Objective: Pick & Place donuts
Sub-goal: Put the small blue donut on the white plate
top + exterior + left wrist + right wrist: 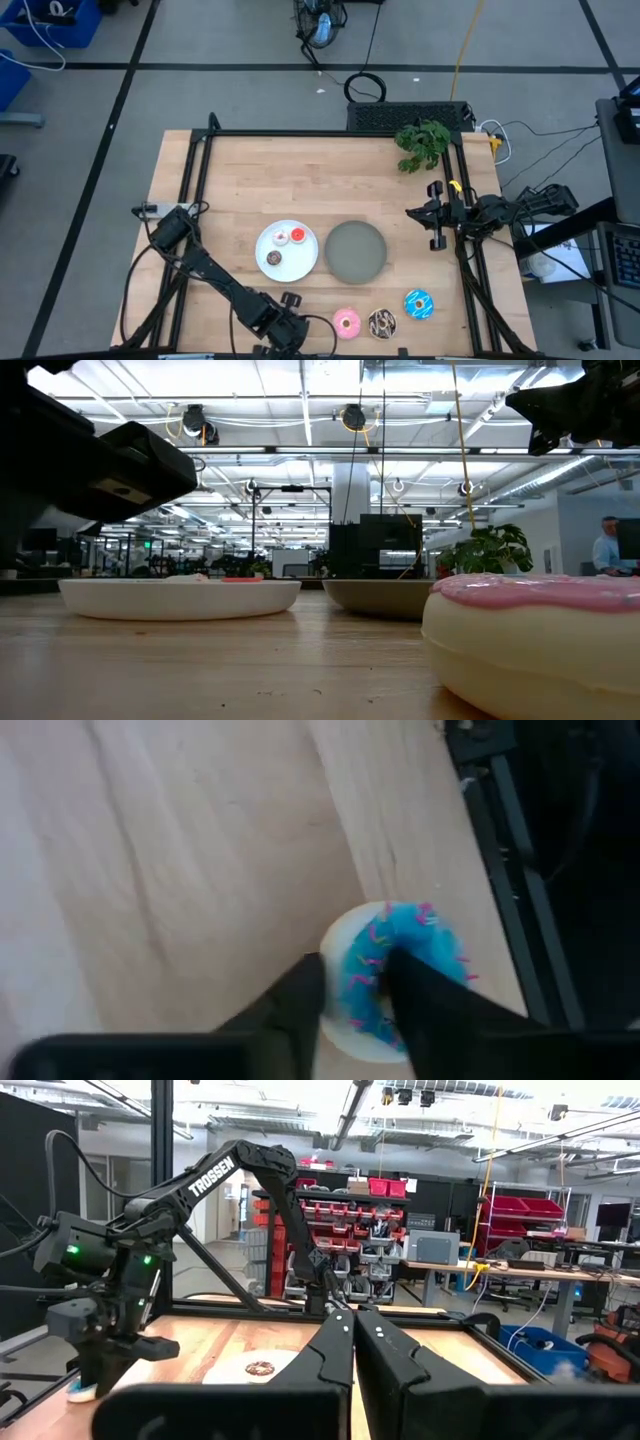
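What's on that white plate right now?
On the white plate lie three small donuts: a white one, a red one and a dark brown one. Nothing covers the plate from above.

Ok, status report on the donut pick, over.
Left gripper down on the tiny blue donut by the table edge. Right gripper shut, parked at the right side. Nothing in the way.
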`<state>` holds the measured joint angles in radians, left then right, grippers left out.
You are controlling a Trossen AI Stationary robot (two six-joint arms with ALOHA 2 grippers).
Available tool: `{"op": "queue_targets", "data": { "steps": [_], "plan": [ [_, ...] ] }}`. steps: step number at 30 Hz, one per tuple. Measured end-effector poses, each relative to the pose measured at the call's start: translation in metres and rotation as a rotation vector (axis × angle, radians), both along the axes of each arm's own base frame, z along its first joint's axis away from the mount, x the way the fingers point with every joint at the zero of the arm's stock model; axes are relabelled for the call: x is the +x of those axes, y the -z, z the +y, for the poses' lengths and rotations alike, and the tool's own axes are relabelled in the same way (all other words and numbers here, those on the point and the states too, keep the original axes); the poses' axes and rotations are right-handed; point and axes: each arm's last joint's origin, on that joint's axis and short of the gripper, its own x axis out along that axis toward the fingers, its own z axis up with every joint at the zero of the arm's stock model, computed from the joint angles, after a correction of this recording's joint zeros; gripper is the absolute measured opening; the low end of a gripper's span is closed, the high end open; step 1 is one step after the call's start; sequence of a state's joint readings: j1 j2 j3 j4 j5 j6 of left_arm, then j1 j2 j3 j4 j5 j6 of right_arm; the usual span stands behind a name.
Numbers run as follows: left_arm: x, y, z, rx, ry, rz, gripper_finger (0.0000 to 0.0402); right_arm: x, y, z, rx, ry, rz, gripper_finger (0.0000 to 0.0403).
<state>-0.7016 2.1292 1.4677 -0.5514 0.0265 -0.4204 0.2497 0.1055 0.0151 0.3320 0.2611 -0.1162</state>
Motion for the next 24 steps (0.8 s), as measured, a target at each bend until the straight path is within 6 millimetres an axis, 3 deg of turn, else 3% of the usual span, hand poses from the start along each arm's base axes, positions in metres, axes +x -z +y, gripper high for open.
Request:
{"op": "queue_targets", "data": {
  "steps": [3, 5, 12, 19, 24],
  "plan": [
    [0.0, -0.001, 0.001, -0.011, 0.007, 0.015, 0.0038, 0.0, 0.0, 0.0, 0.0, 0.0, 0.0, 0.0004],
    [0.0, -0.001, 0.002, -0.006, 0.003, 0.023, 0.0015, 0.0, 0.0, 0.0, 0.0, 0.0, 0.0, 0.0004],
    [-0.004, -0.015, 0.007, -0.002, 0.017, 0.017, 0.0038, 0.0, 0.0, 0.0, 0.0, 0.0, 0.0, 0.0004],
    [-0.02, -0.077, 0.025, 0.055, -0.029, -0.096, 0.0008, 0.0, 0.0, 0.0, 0.0, 0.001, 0.0, 0.0004],
    [-0.037, -0.129, 0.042, 0.069, -0.059, -0.235, 0.0026, 0.0, 0.0, 0.0, 0.0, 0.001, 0.0, 0.0004]
  ]
}}
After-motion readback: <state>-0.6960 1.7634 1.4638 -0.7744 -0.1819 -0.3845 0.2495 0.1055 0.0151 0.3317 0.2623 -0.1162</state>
